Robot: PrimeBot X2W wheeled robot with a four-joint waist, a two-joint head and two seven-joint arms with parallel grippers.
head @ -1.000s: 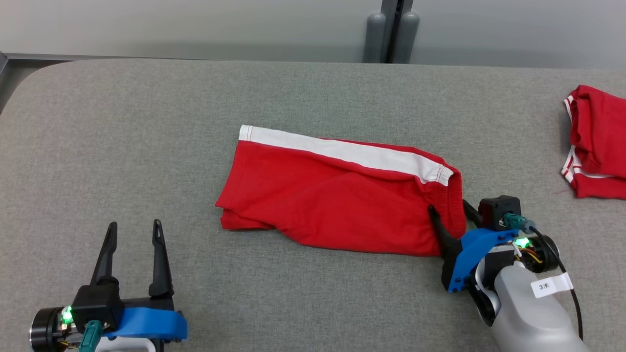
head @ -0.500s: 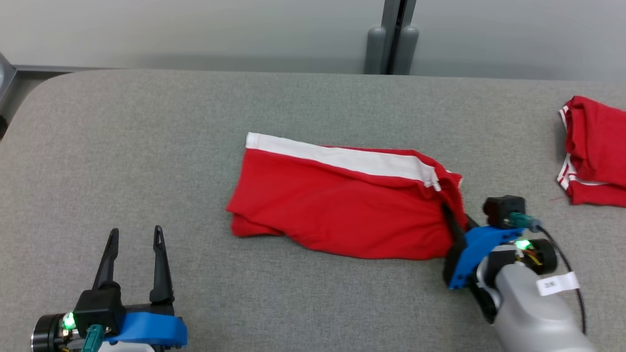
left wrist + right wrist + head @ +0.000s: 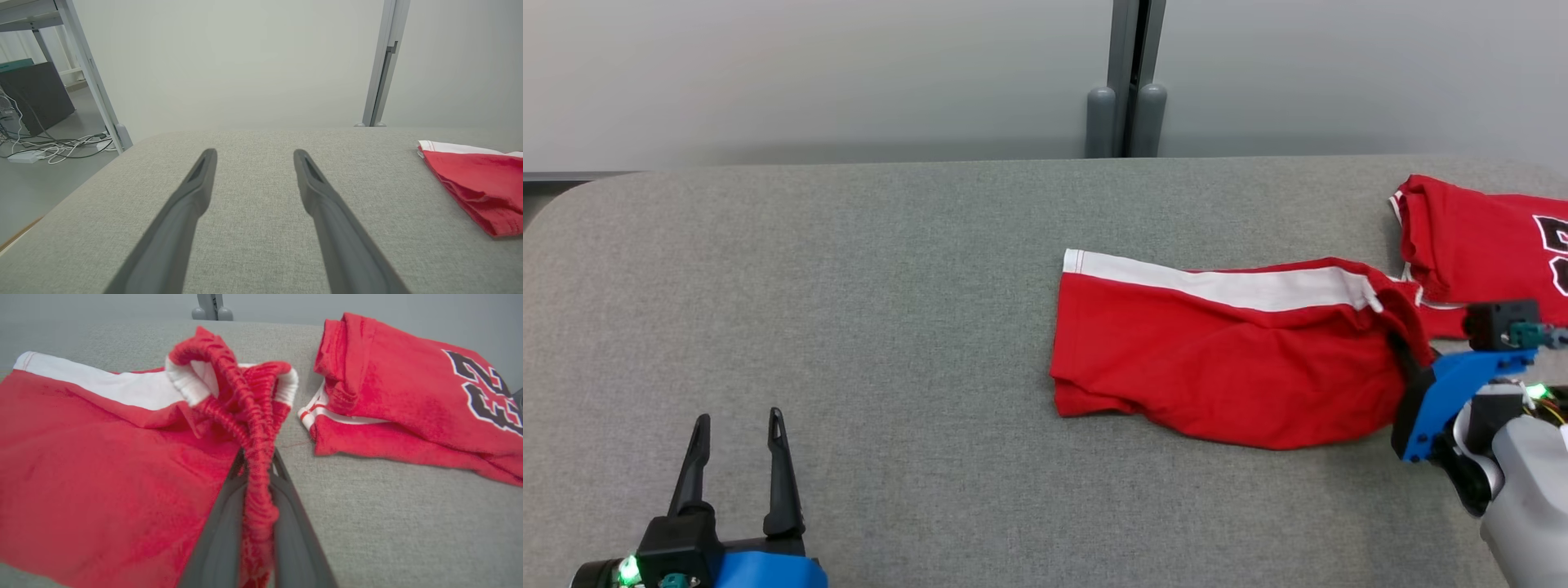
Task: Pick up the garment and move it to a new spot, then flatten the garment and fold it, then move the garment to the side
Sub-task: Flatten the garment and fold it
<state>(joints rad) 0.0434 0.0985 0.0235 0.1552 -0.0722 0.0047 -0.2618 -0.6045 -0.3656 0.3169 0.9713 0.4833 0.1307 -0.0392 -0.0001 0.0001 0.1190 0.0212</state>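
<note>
- Head view: shorts (image 3: pixel 1225 367) lay on table (image 3: pixel 849 286), waistband (image 3: pixel 229 367) end at R gripper (image 3: pixel 1403 347).
- R gripper clamped on waistband; L gripper (image 3: pixel 738 416) apart, well clear of shorts.

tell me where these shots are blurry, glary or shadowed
Head view: sharp except for slight motion blur on the right gripper and the cloth at it, evenly lit, no glare, a thin soft shadow under the near edge of the red shorts. Left wrist view: the left gripper blurs toward the bottom edge, table beyond crisp. Right wrist view: the waistband pinched in the right gripper is soft close up, the folded jersey lettering slightly smeared.
</note>
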